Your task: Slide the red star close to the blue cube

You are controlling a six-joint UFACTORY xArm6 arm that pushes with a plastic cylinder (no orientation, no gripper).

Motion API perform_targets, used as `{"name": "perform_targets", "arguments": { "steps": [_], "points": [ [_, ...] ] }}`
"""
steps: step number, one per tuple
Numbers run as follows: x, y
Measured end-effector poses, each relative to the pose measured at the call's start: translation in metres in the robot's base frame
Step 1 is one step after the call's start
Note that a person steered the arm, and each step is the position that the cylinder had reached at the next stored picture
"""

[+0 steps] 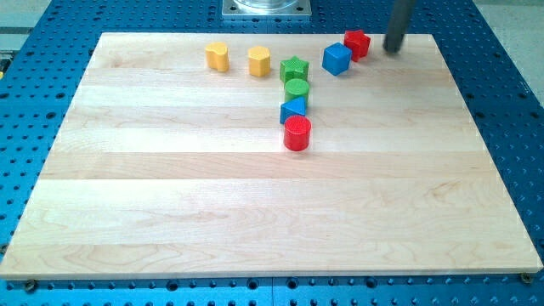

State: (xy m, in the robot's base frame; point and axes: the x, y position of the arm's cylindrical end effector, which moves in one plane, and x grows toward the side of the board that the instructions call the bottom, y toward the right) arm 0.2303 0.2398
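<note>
Red star [357, 42]: you will find it near the view's top, right of centre, on the wooden board [170, 204]; its shape is small and hard to confirm, but it reads as a red star-like block.
Blue cube [337, 59]: it sits just to the view's lower left of the red star; the two look to be touching or all but touching, and you cannot tell which from this view.
My tip [393, 49]: the dark rod comes down from the view's top edge, and its lower end stands just to the view's right of the red star, apart from it by a narrow gap.
Jaws: you have none to check here, since the arm ends in a plain rod.
Green star [294, 69]: left of the blue cube, heading a short column that runs toward the view's bottom.
Green cylinder [297, 88]: directly below the green star, close against it.
Blue triangle [293, 108]: next down the column, between the green cylinder and the red one.
Red cylinder [297, 133]: the column's lowest block.
Yellow blocks: one [260, 61] stands left of the green star and another [218, 56] further left; their shapes are unclear to you here.
</note>
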Motion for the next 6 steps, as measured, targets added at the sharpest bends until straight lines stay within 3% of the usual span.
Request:
{"name": "perform_targets", "arguments": {
  "steps": [2,6],
  "points": [
    [0.015,0.021],
    [0.013,-0.013]
  ]
}}
